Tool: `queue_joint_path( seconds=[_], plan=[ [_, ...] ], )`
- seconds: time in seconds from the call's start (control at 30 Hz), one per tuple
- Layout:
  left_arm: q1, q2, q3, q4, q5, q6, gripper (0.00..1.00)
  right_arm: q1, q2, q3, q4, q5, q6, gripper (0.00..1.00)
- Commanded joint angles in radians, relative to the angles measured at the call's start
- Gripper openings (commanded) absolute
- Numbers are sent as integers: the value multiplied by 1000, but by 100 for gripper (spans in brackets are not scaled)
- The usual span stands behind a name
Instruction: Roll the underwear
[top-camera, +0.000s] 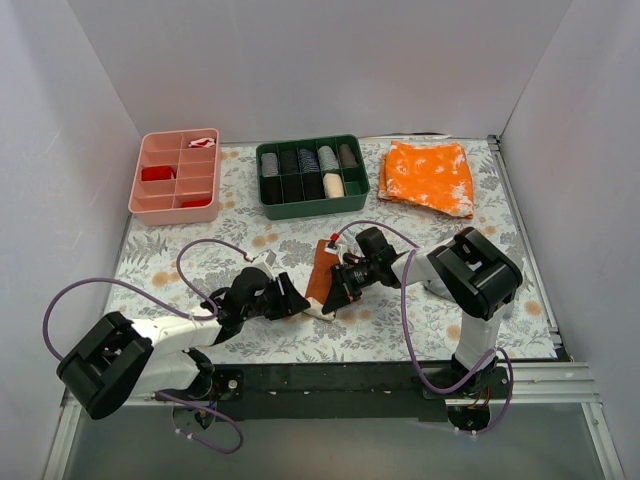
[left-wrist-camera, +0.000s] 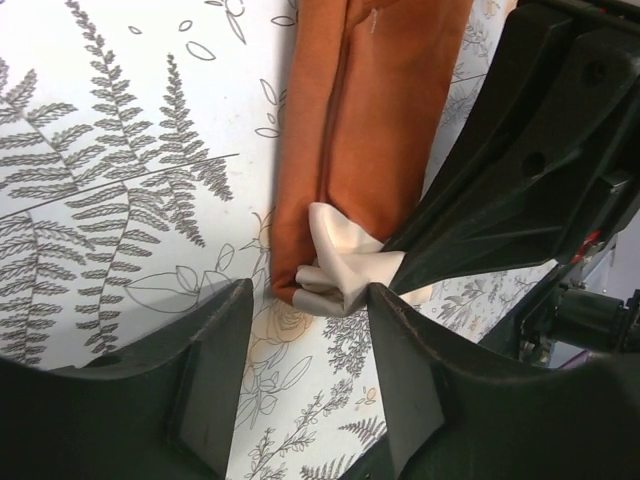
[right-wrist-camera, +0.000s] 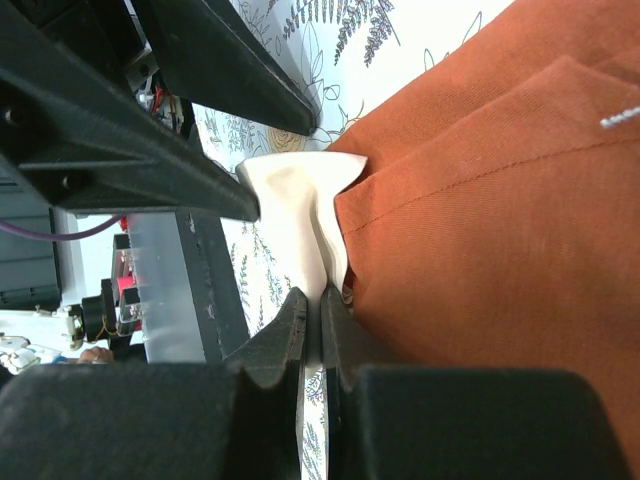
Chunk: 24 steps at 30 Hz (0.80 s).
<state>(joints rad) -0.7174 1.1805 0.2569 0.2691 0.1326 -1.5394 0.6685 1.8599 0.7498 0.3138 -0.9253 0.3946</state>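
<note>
1. Closest in, the right fingers (right-wrist-camera: 298, 325) are pressed all but together, with a thin fold of cream cloth nipped between their tips.
2. That cloth belongs to the underwear (top-camera: 322, 274), a long narrow rust-brown strip folded lengthwise. It lies flat on the floral surface (top-camera: 190, 262) between the two arms.
3. Only the underwear's near end shows the cream face, bunched into a small crumple where the strip stops.
4. The left fingers (top-camera: 297, 300) come at that same near end from the underwear's left. They are spread wide, one tip on each side of the cream bunch, and clamped on nothing. Whether either tip actually touches the cloth is hard to call.
5. Well beyond the underwear's far end stands a dark green tray (top-camera: 312, 207) with rolled dark and pale cloths in its compartments.
6. Far-left of the underwear is a pink tray (top-camera: 172, 209) holding red bits. Far-right lies a bright orange speckled cloth (top-camera: 430, 176), folded flat.
</note>
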Motion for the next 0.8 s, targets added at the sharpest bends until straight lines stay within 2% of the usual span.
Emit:
queue_joint_path(
  seconds=[0.0, 0.23, 0.4, 0.77],
  plan=[
    [-4, -31, 5, -120, -60, 42, 46, -9, -1, 11, -5, 59, -20, 1],
    [-4, -88, -1, -140, -82, 51, 40, -9, -7, 13, -8, 65, -20, 1],
    [-4, -120, 5, -145, -70, 68, 40, -9, -7, 13, -10, 68, -20, 1],
    [-34, 24, 88, -177, -39, 133, 37, -9, -16, 8, -5, 68, -11, 1]
  ],
)
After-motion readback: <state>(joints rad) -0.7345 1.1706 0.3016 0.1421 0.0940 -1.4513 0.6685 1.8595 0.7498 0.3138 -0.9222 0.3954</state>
